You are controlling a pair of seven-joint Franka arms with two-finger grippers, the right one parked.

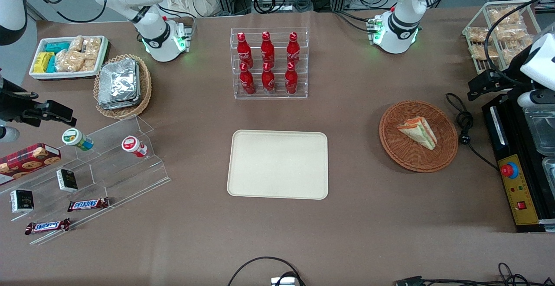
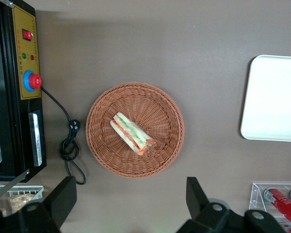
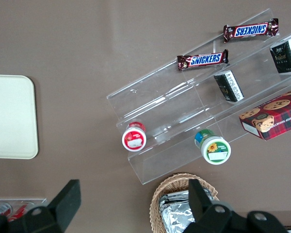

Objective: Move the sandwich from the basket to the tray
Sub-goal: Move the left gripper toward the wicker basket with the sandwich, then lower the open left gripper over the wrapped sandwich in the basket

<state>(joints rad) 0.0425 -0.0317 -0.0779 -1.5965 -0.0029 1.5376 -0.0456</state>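
A: Where's everything?

B: Start at the tray (image 1: 277, 164), bare, mid-table. Toward the working arm's end sits the basket (image 1: 418, 135), with the sandwich (image 1: 419, 131) lying in it.

A: And the gripper (image 2: 131, 204)?

B: High above, fingers (image 2: 63, 196) spread wide, holding nothing. The sandwich (image 2: 132, 133) lies almost straight below it, offset a little from centre, its long axis diagonal to the line between the fingers. I'd expect a wrist turn before descending.

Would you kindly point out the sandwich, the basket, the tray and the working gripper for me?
sandwich (image 2: 132, 133): left wrist view, middle of the wrapped wedge.
basket (image 2: 157, 104): left wrist view, bare woven floor.
tray (image 1: 277, 164): front view, bare flat centre.
gripper (image 2: 131, 201): left wrist view, midway between its open fingers, above the table beside the basket.
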